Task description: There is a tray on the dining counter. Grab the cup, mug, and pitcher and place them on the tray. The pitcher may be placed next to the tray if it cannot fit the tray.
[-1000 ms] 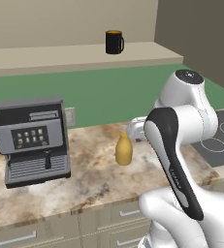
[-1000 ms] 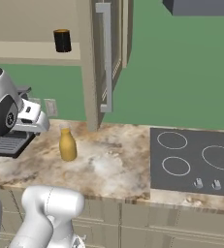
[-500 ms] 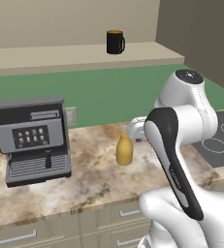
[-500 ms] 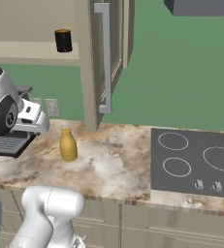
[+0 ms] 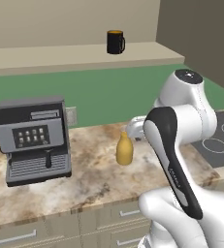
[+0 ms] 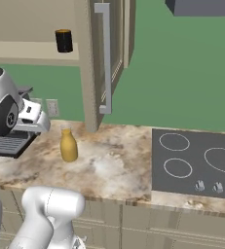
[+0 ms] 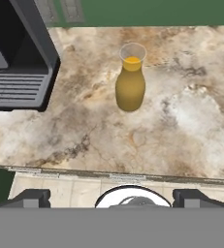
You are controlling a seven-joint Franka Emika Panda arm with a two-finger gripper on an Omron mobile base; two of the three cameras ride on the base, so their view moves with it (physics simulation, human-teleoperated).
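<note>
The yellow-orange pitcher (image 5: 124, 150) (image 6: 68, 146) stands upright on a marbled counter with cream drawers, right of a coffee machine. In the hand view the pitcher (image 7: 130, 87) sits ahead of my gripper (image 7: 114, 196) and well apart from it. The fingertips (image 7: 33, 197) are spread wide, open with nothing between them. The white hand hovers above and in front of the pitcher in the left base view. The black mug (image 5: 115, 42) (image 6: 64, 41) stands on a high beige shelf above the counter. The tray, the cup and the dining counter are out of view.
A grey and black coffee machine (image 5: 33, 140) (image 7: 16, 58) stands left of the pitcher. A black cooktop (image 6: 196, 160) lies to the right. A cabinet door with a long handle (image 6: 104, 58) hangs open above the counter. The counter's front edge (image 7: 113, 172) runs below the pitcher.
</note>
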